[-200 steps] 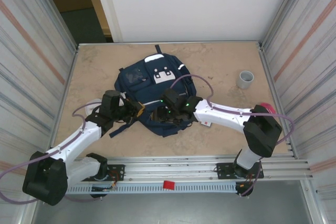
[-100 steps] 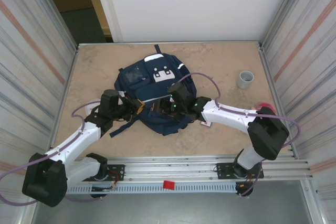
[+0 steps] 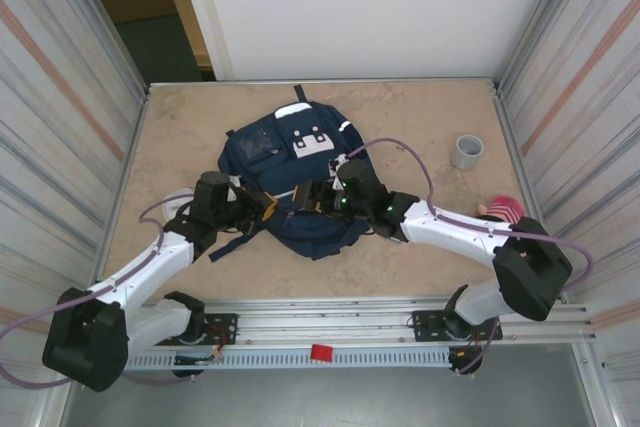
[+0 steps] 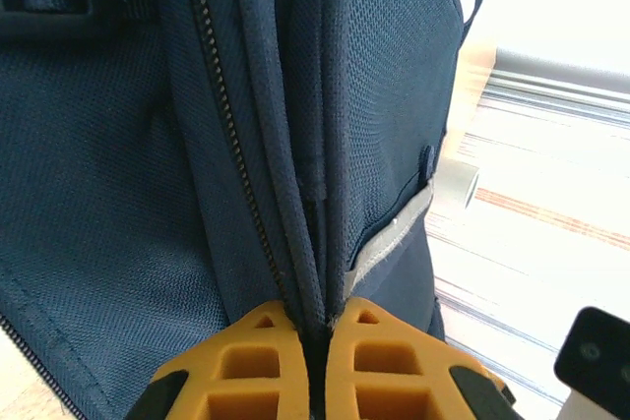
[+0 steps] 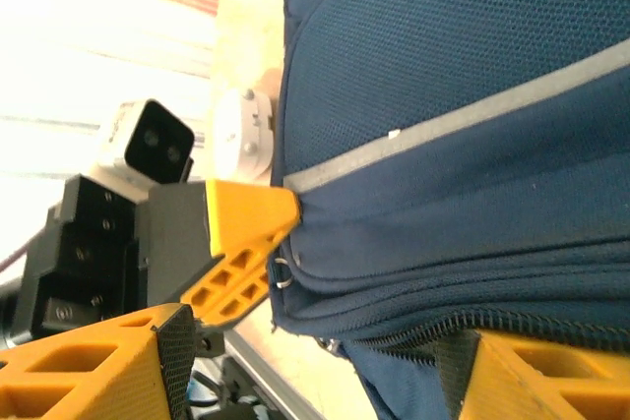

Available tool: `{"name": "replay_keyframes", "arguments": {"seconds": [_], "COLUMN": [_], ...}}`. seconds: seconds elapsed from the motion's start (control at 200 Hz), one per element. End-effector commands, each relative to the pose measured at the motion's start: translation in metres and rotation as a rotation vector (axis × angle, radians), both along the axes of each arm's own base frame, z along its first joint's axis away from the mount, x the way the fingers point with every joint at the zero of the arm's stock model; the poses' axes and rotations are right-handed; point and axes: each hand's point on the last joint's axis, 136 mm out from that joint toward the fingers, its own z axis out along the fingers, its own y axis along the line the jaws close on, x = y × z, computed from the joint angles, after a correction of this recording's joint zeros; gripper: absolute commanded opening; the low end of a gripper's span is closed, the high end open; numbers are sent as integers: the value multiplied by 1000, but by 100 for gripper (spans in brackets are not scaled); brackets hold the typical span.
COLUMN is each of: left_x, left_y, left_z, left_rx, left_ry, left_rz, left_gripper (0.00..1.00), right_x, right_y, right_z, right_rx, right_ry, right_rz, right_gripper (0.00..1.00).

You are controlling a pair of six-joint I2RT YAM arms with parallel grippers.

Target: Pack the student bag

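A large navy blue fabric backpack [image 3: 290, 162] is shown lying flat at the middle of a beige stone-patterned counter [image 3: 420, 117]. A fold at its near left edge is pinched tight in the left claw [image 4: 317, 361]. The right claw [image 5: 320, 351] is spread wide around the zipped near edge.

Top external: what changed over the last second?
The right arm's elbow swung out toward the right wall and near edge. The right gripper shifted slightly up the student bag, jaws open astride its edge. A pink item by that wall is more exposed. The left gripper stayed pinched on the bag; bag and grey cup unmoved.
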Motion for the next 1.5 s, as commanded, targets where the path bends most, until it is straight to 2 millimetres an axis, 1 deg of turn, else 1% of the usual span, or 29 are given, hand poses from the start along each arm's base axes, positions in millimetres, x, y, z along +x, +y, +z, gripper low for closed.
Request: {"name": "replay_keyframes", "arguments": {"seconds": [0.0,0.04,0.075,0.12,0.155,0.215,0.236,0.331,0.391,0.496,0.566,0.606,0.681,0.727,0.797,0.887,1.012,1.087,1.173,1.253,1.313,1.353,1.398,1.418,1.463,1.473,1.493], "left_x": [-2,-3,-5,-6,-7,-7,-8,-4,1,9,9,6,-6,-15,-24,-20,-16,-12,-3,9,17,21,22,19,11,9,5], "left_y": [-17,-19,-20,-22,-22,-19,-17,-3,5,6,-1,-7,-20,-27,-33,-37,-44,-47,-48,-46,-45,-45,-50,-53,-59,-60,-62], "left_z": [23,24,23,23,23,27,27,40,52,78,93,99,106,105,98,89,73,63,50,36,29,27,31,32,37,38,40], "left_rx": [-48,-46,-42,-27,-5,54,86,275,388,566,654,699,739,755,788,844,846,846,889,966,1004,1015,989,964,889,869,832], "left_ry": [-56,-61,-62,-73,-84,-122,-134,-253,-358,-592,-764,-873,-1075,-1189,-1330,-1435,-1470,-1470,-1460,-1431,-1422,-1416,-1437,-1448,-1466,-1466,-1464], "left_rz": [-72,-81,-90,-104,-115,-144,-155,-210,-260,-405,-537,-629,-815,-921,-1061,-1129,-1241,-1285,-1318,-1344,-1349,-1336,-1314,-1312,-1312,-1313,-1315], "left_gripper": [7,8,9,11,15,23,26,44,54,70,78,79,84,86,89,94,96,97,96,90,85,75,56,49,36,32,25], "right_x": [23,27,31,34,35,35,34,28,22,11,6,4,4,3,2,-2,-3,-3,-3,-2,-3,-3,-3,-2,-1,0,0], "right_y": [6,7,8,7,7,6,5,2,-2,-9,-14,-17,-23,-25,-27,-27,-28,-30,-31,-32,-32,-33,-33,-34,-36,-37,-39], "right_z": [12,12,11,10,11,16,20,33,40,53,61,63,66,67,70,73,75,77,79,79,79,79,79,79,77,77,76], "right_rx": [104,107,104,95,88,78,62,23,-19,-73,-81,-81,-87,-94,-99,-102,-99,-91,-82,-77,-73,-71,-70,-73,-84,-89,-103], "right_ry": [10,18,23,31,29,11,-27,-88,-107,-155,-179,-184,-186,-187,-190,-193,-190,-189,-188,-183,-181,-178,-178,-176,-170,-170,-167], "right_rz": [-94,-107,-114,-120,-119,-108,-85,-23,32,135,186,206,227,243,271,306,320,321,327,330,335,339,340,338,328,321,310], "right_gripper": [65,63,56,38,28,16,12,2,0,0,0,0,0,0,0,0,0,0,0,0,0,0,0,0,0,0,3]}}
